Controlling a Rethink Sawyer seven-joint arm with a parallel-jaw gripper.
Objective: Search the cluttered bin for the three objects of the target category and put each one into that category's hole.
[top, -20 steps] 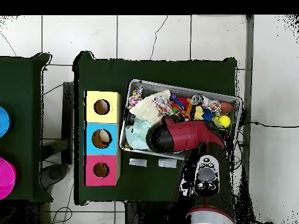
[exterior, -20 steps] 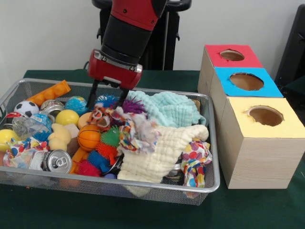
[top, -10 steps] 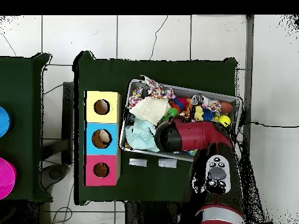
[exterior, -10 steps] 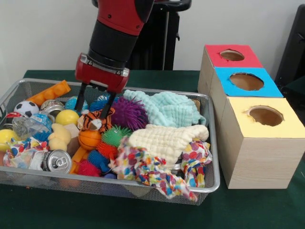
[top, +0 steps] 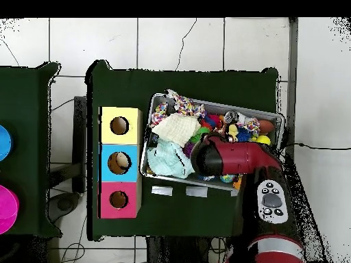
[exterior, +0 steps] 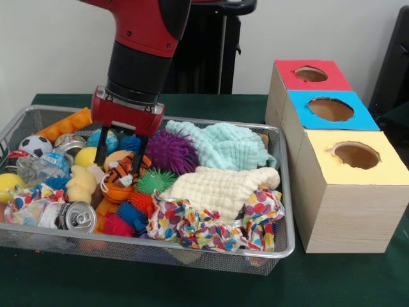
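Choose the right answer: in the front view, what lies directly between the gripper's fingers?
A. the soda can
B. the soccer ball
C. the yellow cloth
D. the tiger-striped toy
D: the gripper stands with a finger on each side of the tiger-striped toy, while the soccer ball, the soda can and the yellow cloth lie apart from it in the bin.

Claw (exterior: 118,157) down inside the wire bin (exterior: 284,192), above a striped plush (exterior: 121,169). Spiky ball (exterior: 169,151) just right of claw, folded cloths (exterior: 223,146) further right, can (exterior: 78,216) in front-left. Three-holed box (exterior: 332,153) well right, outside bin.
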